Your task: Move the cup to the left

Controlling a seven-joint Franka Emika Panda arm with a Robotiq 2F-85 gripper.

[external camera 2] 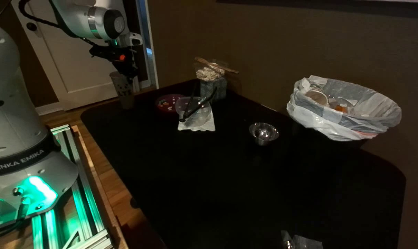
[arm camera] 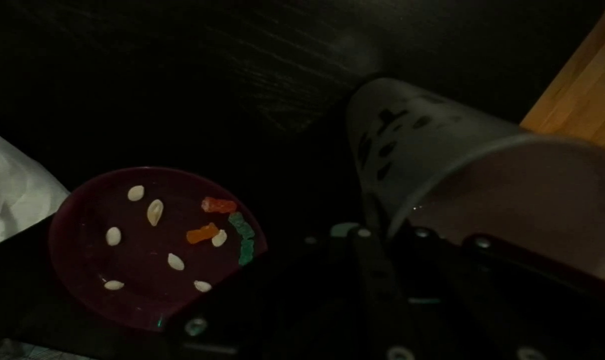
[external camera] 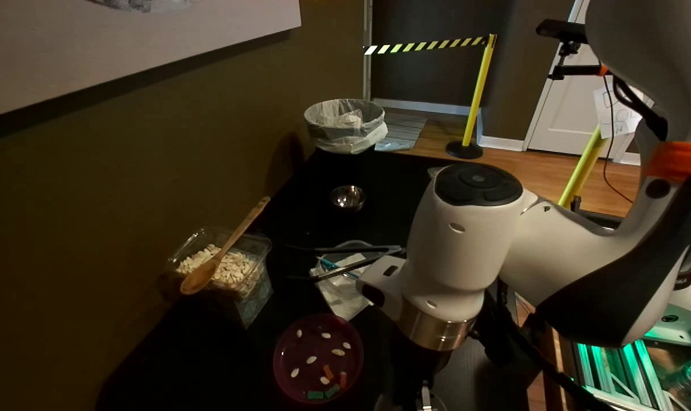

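Observation:
The cup (external camera 2: pixel 122 88) is see-through, greyish, with dark print and a pale rim. It stands near the far table corner in an exterior view, and fills the right of the wrist view (arm camera: pixel 422 135). My gripper (arm camera: pixel 388 232) is shut on the cup's wall at the rim, one finger outside and one inside. In an exterior view the gripper (external camera 2: pixel 130 76) is at the top of the cup. In an exterior view the arm hides most of the cup (external camera: pixel 437 403) at the bottom edge. I cannot tell whether its base touches the table.
Beside the cup is a red dish (arm camera: pixel 147 250) with seeds and candies. A clear bowl (external camera 2: pixel 195 119) with black tongs (external camera 2: pixel 202 105) sits on a napkin. A snack box (external camera: pixel 254 302) with a wooden spoon (external camera: pixel 231 242), a metal bowl (external camera 2: pixel 263 133) and a lined bin (external camera 2: pixel 343 114) stand by the wall.

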